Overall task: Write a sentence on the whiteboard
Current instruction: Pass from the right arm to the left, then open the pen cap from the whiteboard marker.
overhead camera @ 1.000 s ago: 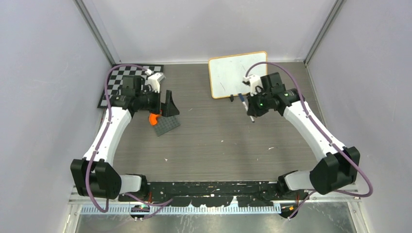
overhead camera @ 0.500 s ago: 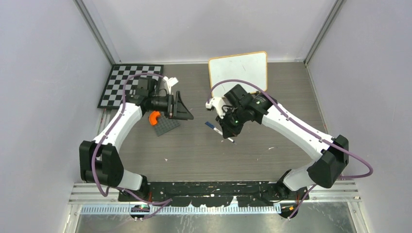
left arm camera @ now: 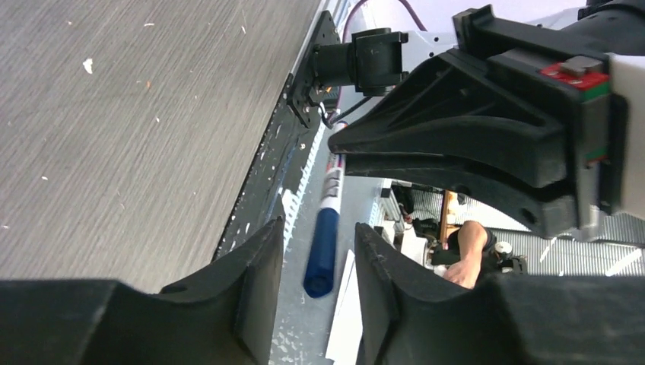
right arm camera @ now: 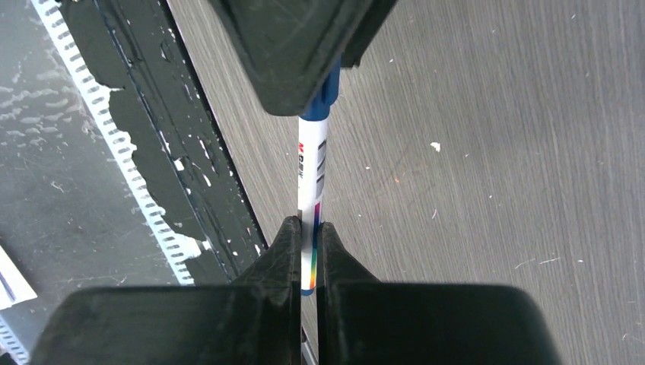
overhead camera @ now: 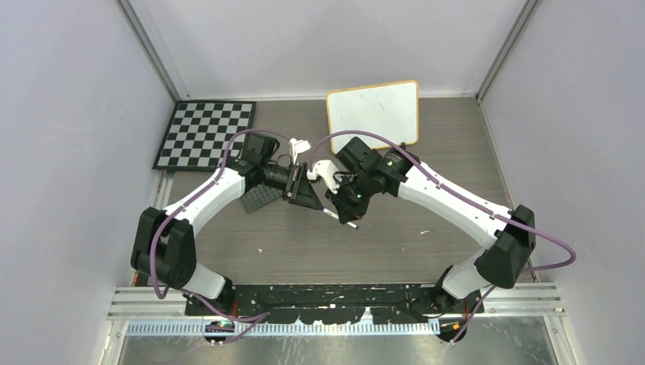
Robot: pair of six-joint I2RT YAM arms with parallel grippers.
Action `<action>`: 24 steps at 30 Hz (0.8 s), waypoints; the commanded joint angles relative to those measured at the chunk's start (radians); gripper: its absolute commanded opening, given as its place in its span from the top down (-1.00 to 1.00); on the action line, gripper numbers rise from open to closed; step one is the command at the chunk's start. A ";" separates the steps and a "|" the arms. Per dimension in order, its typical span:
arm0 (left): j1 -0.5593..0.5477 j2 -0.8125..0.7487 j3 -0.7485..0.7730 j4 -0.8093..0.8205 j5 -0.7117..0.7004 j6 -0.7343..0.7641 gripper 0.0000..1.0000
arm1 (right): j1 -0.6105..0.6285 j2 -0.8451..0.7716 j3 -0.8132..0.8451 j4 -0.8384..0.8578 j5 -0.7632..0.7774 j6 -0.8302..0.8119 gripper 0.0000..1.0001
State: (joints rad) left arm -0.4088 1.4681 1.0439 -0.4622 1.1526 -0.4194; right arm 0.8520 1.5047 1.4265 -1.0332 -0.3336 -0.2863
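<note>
Pale lilac walls box us in on three sides, metal posts run up the back corners, and a grey wood-grain worktop sits evenly lit, scuffed black rail along its near edge.

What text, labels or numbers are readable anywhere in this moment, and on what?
Marker barrel: red and dark print, too blurred to read in either wrist view.
Whiteboard: no writing shows from above.
Checkerboard: black and white squares only, no text.
</note>
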 commanded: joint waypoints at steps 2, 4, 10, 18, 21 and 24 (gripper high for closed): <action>-0.007 0.025 -0.005 0.063 0.069 -0.028 0.34 | 0.007 -0.005 0.059 -0.009 -0.007 -0.016 0.99; -0.007 0.030 -0.011 0.091 0.092 -0.050 0.60 | 0.007 -0.008 0.059 -0.010 -0.005 -0.019 0.99; 0.029 0.010 -0.027 0.183 0.125 -0.116 1.00 | -0.042 -0.017 0.094 -0.022 -0.028 0.014 0.65; 0.158 -0.097 -0.114 0.447 0.121 -0.300 1.00 | -0.338 -0.100 0.098 0.160 -0.332 0.271 -0.38; 0.191 -0.134 -0.142 0.612 0.113 -0.417 1.00 | -0.370 -0.146 0.048 0.303 -0.364 0.400 -0.66; 0.202 -0.156 -0.149 0.753 0.090 -0.530 1.00 | -0.370 -0.129 0.050 0.351 -0.369 0.487 -0.72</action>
State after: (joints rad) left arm -0.2176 1.3689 0.8978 0.0093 1.2400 -0.7704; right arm 0.4759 1.4109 1.4803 -0.8452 -0.6212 0.0246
